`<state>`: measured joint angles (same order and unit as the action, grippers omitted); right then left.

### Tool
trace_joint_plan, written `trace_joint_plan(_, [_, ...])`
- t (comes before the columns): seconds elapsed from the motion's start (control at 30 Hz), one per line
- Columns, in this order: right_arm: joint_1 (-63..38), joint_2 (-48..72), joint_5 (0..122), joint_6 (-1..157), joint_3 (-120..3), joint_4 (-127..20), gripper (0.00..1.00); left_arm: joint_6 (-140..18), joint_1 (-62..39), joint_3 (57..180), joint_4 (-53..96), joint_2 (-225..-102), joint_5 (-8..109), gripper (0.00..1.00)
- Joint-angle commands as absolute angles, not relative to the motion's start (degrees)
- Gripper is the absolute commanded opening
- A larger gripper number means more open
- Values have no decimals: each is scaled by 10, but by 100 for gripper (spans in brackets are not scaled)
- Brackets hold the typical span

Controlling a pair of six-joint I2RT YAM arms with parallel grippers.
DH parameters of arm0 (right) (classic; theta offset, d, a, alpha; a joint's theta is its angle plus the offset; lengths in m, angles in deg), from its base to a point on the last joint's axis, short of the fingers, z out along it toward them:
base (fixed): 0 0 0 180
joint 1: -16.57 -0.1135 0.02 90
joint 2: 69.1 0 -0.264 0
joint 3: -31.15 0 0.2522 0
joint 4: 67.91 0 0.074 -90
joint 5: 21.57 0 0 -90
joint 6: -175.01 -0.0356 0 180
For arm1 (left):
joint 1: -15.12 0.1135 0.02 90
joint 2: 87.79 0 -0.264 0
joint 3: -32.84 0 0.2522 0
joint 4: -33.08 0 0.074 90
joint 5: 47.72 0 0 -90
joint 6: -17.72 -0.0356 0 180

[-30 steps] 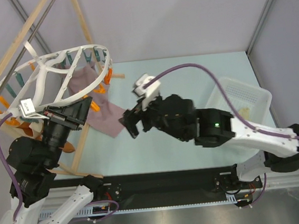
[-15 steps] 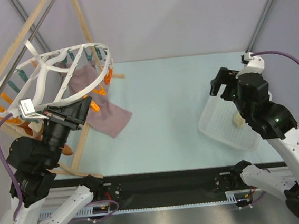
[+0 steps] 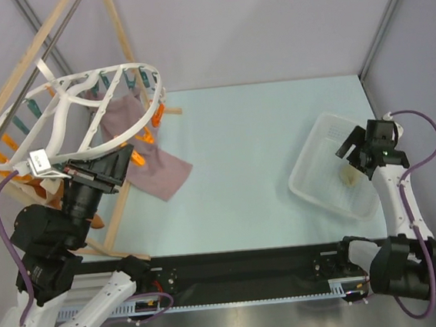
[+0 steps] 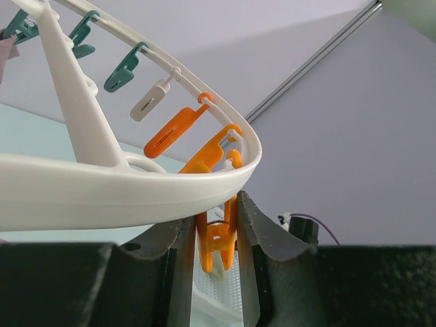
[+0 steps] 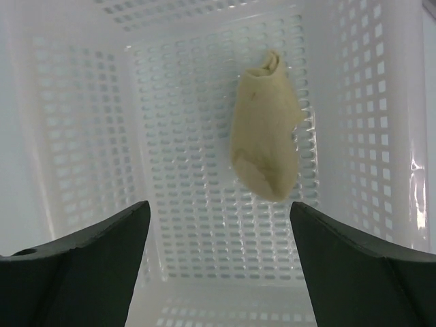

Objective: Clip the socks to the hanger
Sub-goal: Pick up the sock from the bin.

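Cream sock [image 5: 264,133], lone, rumpled, in white basket [image 5: 82,136]

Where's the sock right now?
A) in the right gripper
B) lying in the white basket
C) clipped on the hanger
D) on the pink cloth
B: the sock lies loose on the floor of the basket, the right gripper open above it; the left gripper only pinches an orange peg.
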<state>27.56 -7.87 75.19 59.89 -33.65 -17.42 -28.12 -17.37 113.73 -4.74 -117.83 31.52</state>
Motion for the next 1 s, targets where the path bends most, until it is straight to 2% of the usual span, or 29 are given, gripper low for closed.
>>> trace_joint_plan(0.0, [320,-43,703,576,-317,-271,90,-266,-173,1123,-12,-1168,338,0])
trace_joint_plan(0.13, [315,42,711,556,-318,-336,83,-259,-173,1108,9,-1163,354,0])
trace_joint_plan(0.43, [318,152,806,534,-335,-376,84,-275,-174,1112,2,-1156,358,0])
trace_joint_plan(0.6, [318,197,806,523,-331,-398,84,-278,-174,1108,-1,-1148,352,0])
trace_joint_plan(0.7, [313,224,798,518,-330,-404,79,-277,-174,1108,-4,-1149,357,0])
trace_joint_plan(0.8, [297,228,805,511,-319,-415,71,-279,-174,1110,-6,-1146,353,0])
trace_joint_plan(0.83, [294,232,808,511,-314,-419,63,-280,-174,1111,-8,-1146,352,0])
trace_joint_plan(0.9, [287,236,808,511,-314,-421,53,-281,-174,1113,-12,-1143,351,0])
trace_joint_plan(0.93, [285,237,806,513,-316,-422,41,-282,-174,1113,-13,-1142,349,0])
trace_joint_plan(0.97, [284,236,806,514,-317,-421,37,-282,-174,1113,-13,-1142,350,0])
